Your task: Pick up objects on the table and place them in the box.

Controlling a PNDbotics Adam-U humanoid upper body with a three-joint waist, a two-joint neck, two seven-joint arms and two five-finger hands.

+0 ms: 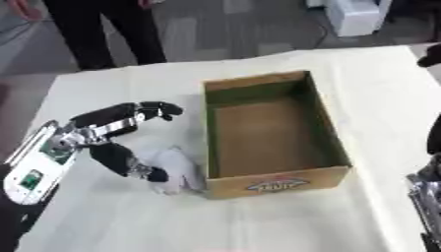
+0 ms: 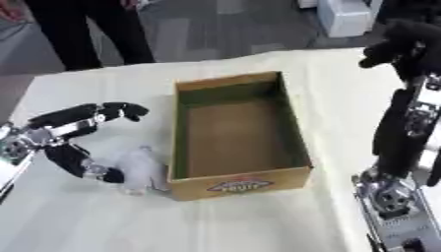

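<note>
My left hand [image 1: 103, 133] is reaching in from the near left, fingers [image 1: 159, 109] and thumb [image 1: 138, 167] spread wide in a released arc, gripping nothing. My thumb tip is touching a pale, whitish soft object [image 1: 176, 170] that is lying on the cream-covered table [image 1: 258, 221], just beside the near-left corner of the cardboard box [image 1: 275, 184]. The box is sitting open in the middle of the table. My right hand [image 2: 400, 42] is hanging raised at the far right, well apart from the box, its dark fingers curling inward around nothing.
</note>
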